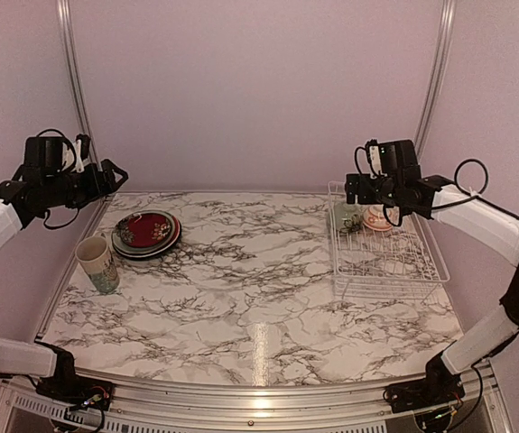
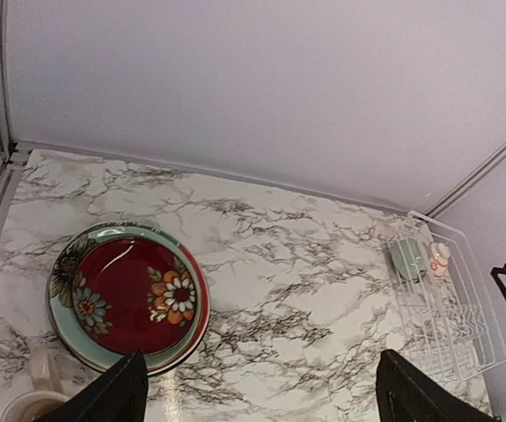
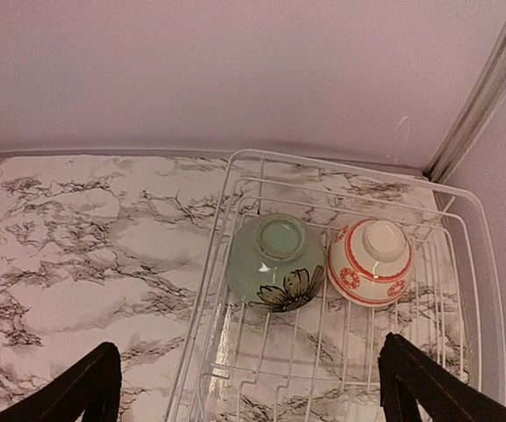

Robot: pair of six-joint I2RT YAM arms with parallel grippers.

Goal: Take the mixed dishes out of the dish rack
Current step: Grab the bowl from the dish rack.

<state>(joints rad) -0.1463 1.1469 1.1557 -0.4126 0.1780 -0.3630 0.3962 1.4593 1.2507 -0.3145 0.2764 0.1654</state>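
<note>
right gripper [image 3: 253,387] spread above dish rack [image 3: 323,352], green bowl [image 3: 275,262], red-and-white bowl [image 3: 370,261] inside

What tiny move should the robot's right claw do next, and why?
Probably lower the right claw straight down toward the pale green bowl. The claw hangs open above the dish rack, and that upside-down bowl lies nearly under it, beside the red-and-white bowl. Both are left to unload.
</note>
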